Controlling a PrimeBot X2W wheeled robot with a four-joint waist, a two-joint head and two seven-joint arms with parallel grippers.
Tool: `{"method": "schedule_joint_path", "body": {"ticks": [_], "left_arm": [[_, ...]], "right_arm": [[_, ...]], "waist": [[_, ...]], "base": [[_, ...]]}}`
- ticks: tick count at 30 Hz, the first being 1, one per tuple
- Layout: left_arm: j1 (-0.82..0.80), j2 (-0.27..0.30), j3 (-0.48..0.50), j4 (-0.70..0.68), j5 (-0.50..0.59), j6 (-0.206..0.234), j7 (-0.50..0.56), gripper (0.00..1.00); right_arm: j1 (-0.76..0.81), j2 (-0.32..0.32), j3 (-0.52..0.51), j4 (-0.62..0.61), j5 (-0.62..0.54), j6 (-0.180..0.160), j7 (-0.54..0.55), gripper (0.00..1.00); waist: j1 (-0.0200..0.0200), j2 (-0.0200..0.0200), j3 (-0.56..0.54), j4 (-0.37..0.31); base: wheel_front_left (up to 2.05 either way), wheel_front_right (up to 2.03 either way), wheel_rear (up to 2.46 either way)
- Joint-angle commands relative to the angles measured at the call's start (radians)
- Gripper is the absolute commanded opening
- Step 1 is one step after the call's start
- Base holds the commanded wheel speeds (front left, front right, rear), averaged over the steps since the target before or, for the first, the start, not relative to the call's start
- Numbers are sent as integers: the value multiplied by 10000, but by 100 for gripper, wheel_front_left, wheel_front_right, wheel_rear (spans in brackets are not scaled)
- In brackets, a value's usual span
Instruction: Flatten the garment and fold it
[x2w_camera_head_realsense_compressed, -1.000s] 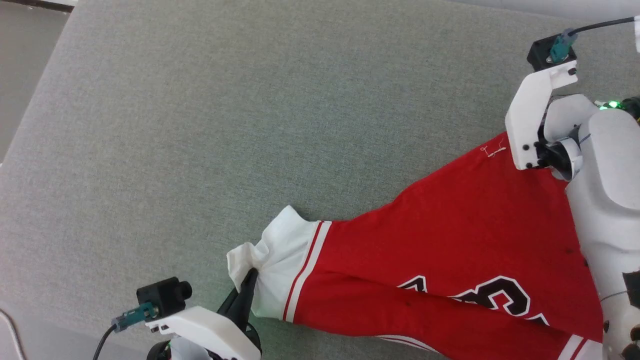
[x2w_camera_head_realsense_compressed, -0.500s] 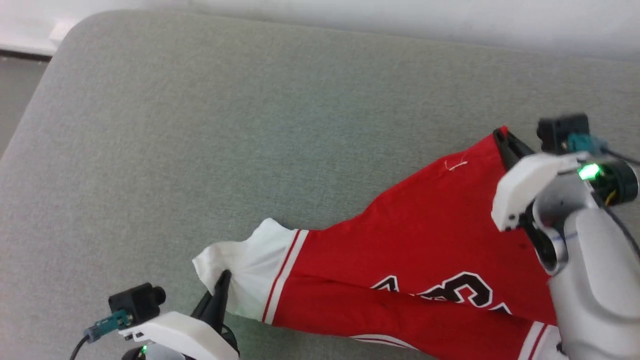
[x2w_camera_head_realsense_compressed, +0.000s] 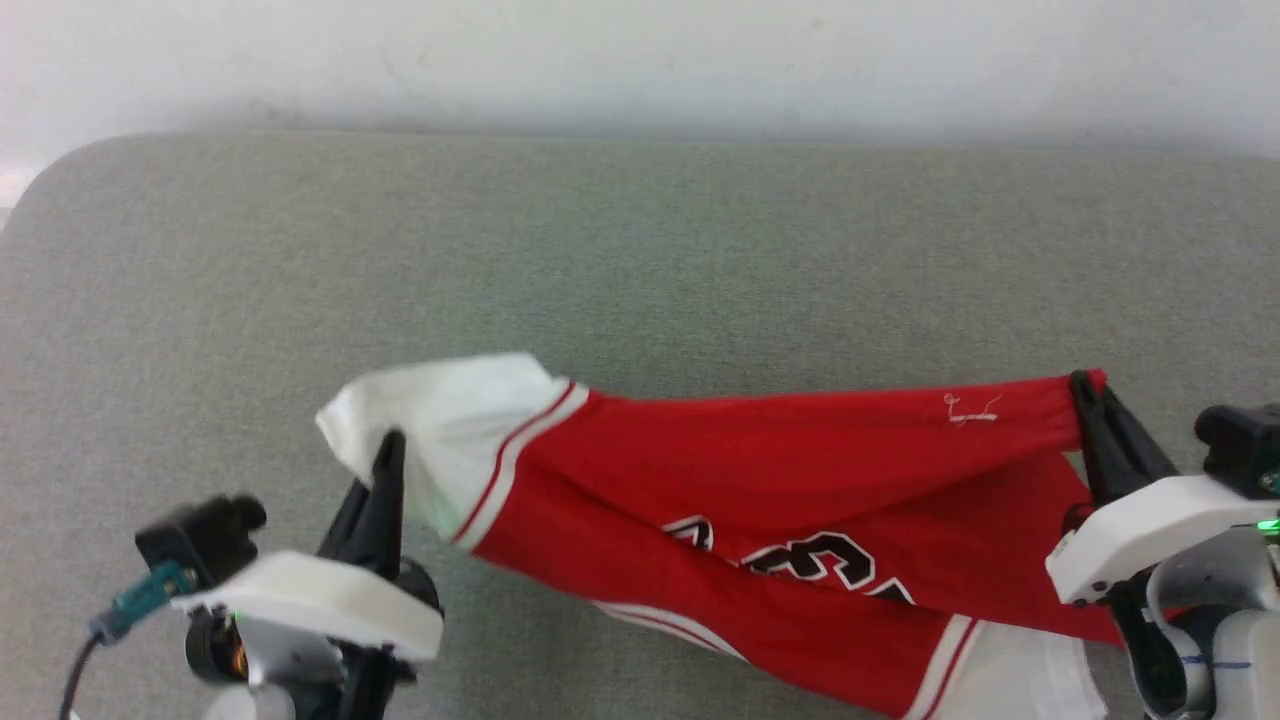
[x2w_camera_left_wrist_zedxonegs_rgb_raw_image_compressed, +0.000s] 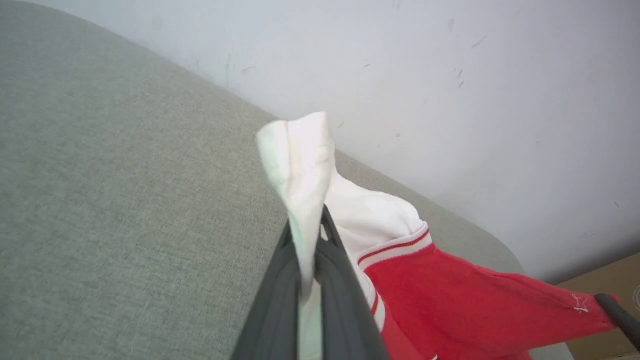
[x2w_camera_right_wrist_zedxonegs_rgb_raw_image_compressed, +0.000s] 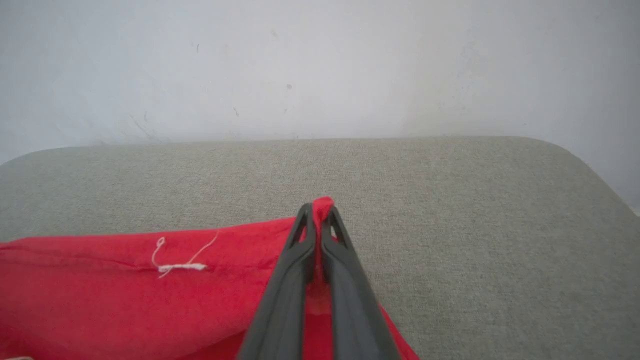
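The garment (x2w_camera_head_realsense_compressed: 760, 470) is a red T-shirt with white sleeve ends and a dark white-outlined print. It hangs stretched between my two grippers above the grey-green cushion (x2w_camera_head_realsense_compressed: 640, 260). My left gripper (x2w_camera_head_realsense_compressed: 390, 445) is shut on the white sleeve end (x2w_camera_left_wrist_zedxonegs_rgb_raw_image_compressed: 305, 165), whose fabric sticks up past the fingers. My right gripper (x2w_camera_head_realsense_compressed: 1082, 385) is shut on a red corner of the garment (x2w_camera_right_wrist_zedxonegs_rgb_raw_image_compressed: 165, 300), next to a loose white thread (x2w_camera_right_wrist_zedxonegs_rgb_raw_image_compressed: 180, 260). The lower body of the shirt sags toward the near edge, with a second white sleeve end (x2w_camera_head_realsense_compressed: 1010, 675) at the bottom right.
The cushion's rounded far edge meets a pale wall (x2w_camera_head_realsense_compressed: 640, 60). Bare cushion stretches beyond the shirt toward the wall. A brown surface (x2w_camera_left_wrist_zedxonegs_rgb_raw_image_compressed: 607, 280) shows past the cushion's corner in the left wrist view.
The head camera has tilted up, bringing the wall into view. The right gripper shut on the red corner; both grippers lifted, pulling the shirt's top edge taut and nearly level.
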Motion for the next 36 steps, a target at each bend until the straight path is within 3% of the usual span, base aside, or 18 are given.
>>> {"method": "schedule_joint_path", "body": {"ticks": [1, 6, 11, 16, 21, 29, 36], "left_arm": [[-521, 71, 66, -139, 47, -147, -76, 0], [-1994, 142, 125, -397, -454, -534, 347, 0], [-3960, 564, 121, -246, -787, -877, 1222, 0], [-6308, 920, 261, 409, -1034, -975, 2028, 0], [-8812, 1099, 475, 1268, -1038, -824, 2410, 0], [-12527, 1440, 653, 2652, -341, -533, 2197, 0], [-15040, 1622, 1141, 3810, 133, -662, 673, 0]], "right_arm": [[49, 41, -77, -377, 57, -9, 144, 0], [-488, -104, -5, -1483, -385, -9, 1098, 0], [-2100, -1330, 505, -1907, -641, -9, 2265, 0], [-4453, -2356, 1281, -1735, -421, -9, 3206, 0], [-7047, -2927, 1997, -821, -328, -9, 3667, 0], [-10816, -2938, 2551, 1300, -708, -9, 3299, 0], [-12897, -2494, 2412, 2630, -1575, -9, 2119, 0]], "waist": [[2, -1, -142, -297], [2, -1, 27, -563], [2, -1, 537, -808], [2, -1, 1444, -1034], [2, -1, 2508, -1221], [2, -1, 3999, -1437], [2, -1, 4610, -1566]], "base": [[0, 0, 0], [0, 0, 0], [0, 0, 0], [0, 0, 0], [0, 0, 0], [0, 0, 0], [0, 0, 0]]}}
